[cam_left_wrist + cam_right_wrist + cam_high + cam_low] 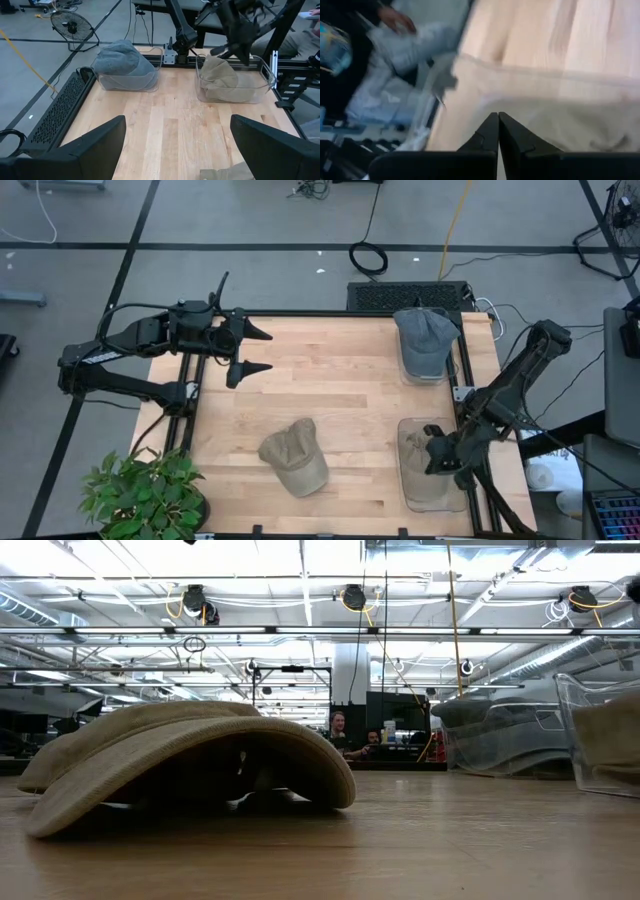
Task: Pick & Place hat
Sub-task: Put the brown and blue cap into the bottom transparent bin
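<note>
We see a tan hat (294, 457) lying loose on the wooden table (340, 370), toward its near edge and between the two arms, with nothing touching it. In the low view this tan hat (185, 762) fills the left half of the picture, brim toward the camera, and it hides most of the table behind it; the dark hollow under the brim is hard to read.

Two clear bins stand along the right side. The far clear bin (432, 350) holds a grey-blue hat (425, 338); the near clear bin (430, 470) holds another tan hat (422, 452), partly covered by the arm above it.

The right gripper (437, 458) hangs over the near bin, fingers pressed together with nothing between them. In its wrist view the closed right gripper (498, 131) points at pale fabric and the bin's wall, but the picture is smeared and we cannot tell whether the tips touch the cloth.

The left gripper (253, 350) waits over the table's far-left part, jaws spread wide and holding nothing. Its wrist view shows only a sliver of the loose tan hat at the bottom edge, cut off by the frame.

A potted plant (145, 495) sits at the near-left corner.
</note>
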